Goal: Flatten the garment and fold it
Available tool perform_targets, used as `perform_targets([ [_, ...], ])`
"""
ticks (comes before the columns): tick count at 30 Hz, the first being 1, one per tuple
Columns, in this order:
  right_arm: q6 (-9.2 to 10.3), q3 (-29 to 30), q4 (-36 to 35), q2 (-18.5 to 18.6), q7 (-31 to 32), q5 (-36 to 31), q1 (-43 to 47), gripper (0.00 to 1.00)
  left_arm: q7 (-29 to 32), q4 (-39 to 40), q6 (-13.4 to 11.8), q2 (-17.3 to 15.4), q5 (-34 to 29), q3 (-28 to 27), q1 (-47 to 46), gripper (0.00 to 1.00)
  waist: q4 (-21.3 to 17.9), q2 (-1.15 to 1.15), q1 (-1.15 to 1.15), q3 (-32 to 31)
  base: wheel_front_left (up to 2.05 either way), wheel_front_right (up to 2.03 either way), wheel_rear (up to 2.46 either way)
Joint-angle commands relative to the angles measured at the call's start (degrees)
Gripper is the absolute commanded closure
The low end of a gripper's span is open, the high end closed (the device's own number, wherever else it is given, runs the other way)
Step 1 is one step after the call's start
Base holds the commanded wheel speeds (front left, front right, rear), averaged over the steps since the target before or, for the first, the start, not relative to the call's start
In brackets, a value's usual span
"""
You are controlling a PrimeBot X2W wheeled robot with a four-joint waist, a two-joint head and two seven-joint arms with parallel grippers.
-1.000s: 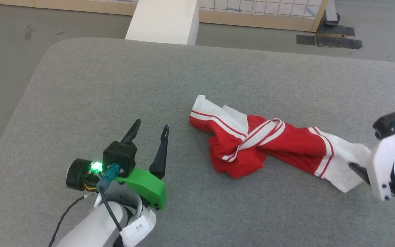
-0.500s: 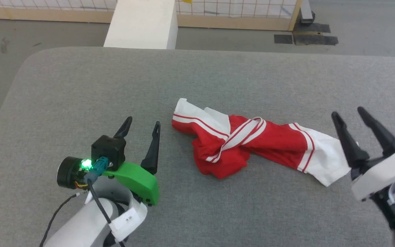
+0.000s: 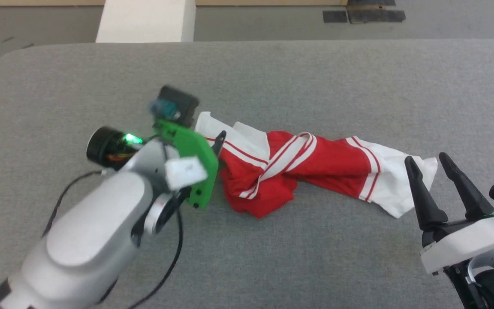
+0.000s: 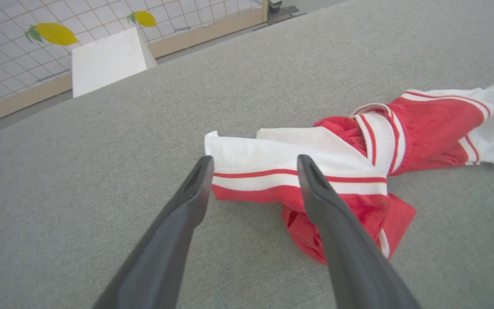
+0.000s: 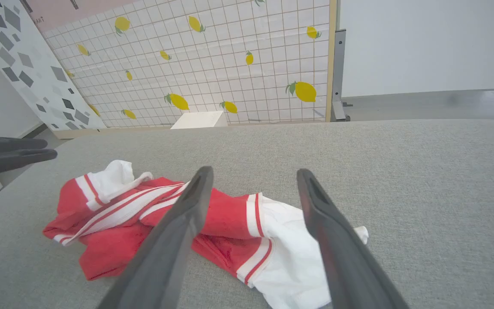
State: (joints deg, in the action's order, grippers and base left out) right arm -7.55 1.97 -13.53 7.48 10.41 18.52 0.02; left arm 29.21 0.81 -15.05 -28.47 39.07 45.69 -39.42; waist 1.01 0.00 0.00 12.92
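Two hands are ours to work with, and both stand wide with nothing between the fingers: our left hand (image 4: 253,164) hangs over the white sleeve (image 4: 272,156) at the far-left end of the garment (image 3: 324,161), while our right hand (image 3: 426,159) waits just beside the other sleeve (image 3: 401,189), fingers apart from the cloth. The garment lies in the middle of the counter (image 3: 315,77) as a twisted rope, red body bunched and the striped collar band (image 3: 283,156) wrapped across it, so nothing is flat yet. We judge the main risk to be a pinch that catches several layers at once; pulling then would tighten the twist instead of opening it. A shallow bite on the sleeve hem alone could slip free once we lift, and a pull from one end only would likely drag the whole bundle across the counter. We cannot tell from here which layer sits on top under the left fingers. The counter is covered in grey woven fabric with a rounded corner, which probably grips cloth a little. Beyond it we see a grey floor (image 3: 251,25), a white block (image 3: 146,21), dark tape patches (image 3: 362,16) and a tiled panel printed with lemons (image 5: 230,56).
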Motion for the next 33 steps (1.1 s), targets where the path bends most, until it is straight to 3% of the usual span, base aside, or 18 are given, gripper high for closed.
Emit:
perform_targets([
  [1, 0.06, -0.2, -0.7, -0.4, 0.1, -0.3, 0.3, 0.00, 3.3, -1.0, 0.6, 0.4, 0.8, 0.7, -2.5, 0.00, -1.7, 0.00, 0.00, 1.8, 0.00, 0.00, 0.00],
  [6, 0.06, -1.6, -1.3, -0.8, 0.0, -0.3, -0.4, 0.00, 15.0, -6.0, 2.1, 0.8, 0.2, 3.3, -11.4, 0.00, -4.1, 0.00, 0.00, 4.1, 0.00, 0.00, 0.00],
  [14, 0.06, -2.9, -0.1, -1.8, -1.6, -0.6, -0.6, 0.00, 23.0, -14.1, 4.6, 2.7, 3.6, 3.8, -16.6, 0.00, -6.6, 0.00, 0.00, 6.7, 0.00, 0.00, 0.00],
  [20, 0.06, -4.9, 0.4, -2.2, -2.2, -0.3, -1.1, 0.00, 25.2, -19.0, 5.5, 1.3, 2.3, 5.0, -18.8, 0.00, -7.8, 0.00, 0.00, 8.5, 0.00, 0.00, 0.00],
  [31, 0.06, -6.4, 0.8, -2.5, -3.3, 0.4, -1.5, 0.00, 24.0, -23.0, 7.2, 1.0, 2.4, 5.9, -18.5, 0.00, -8.1, 0.00, 0.00, 11.5, 0.00, 0.00, 0.00],
  [33, 0.06, -6.5, 0.9, -2.5, -3.3, 0.4, -1.5, 0.00, 24.0, -23.2, 7.7, 1.1, 2.8, 6.1, -18.1, 1.00, -7.9, 0.00, 0.00, 11.7, 0.00, 0.00, 0.00],
])
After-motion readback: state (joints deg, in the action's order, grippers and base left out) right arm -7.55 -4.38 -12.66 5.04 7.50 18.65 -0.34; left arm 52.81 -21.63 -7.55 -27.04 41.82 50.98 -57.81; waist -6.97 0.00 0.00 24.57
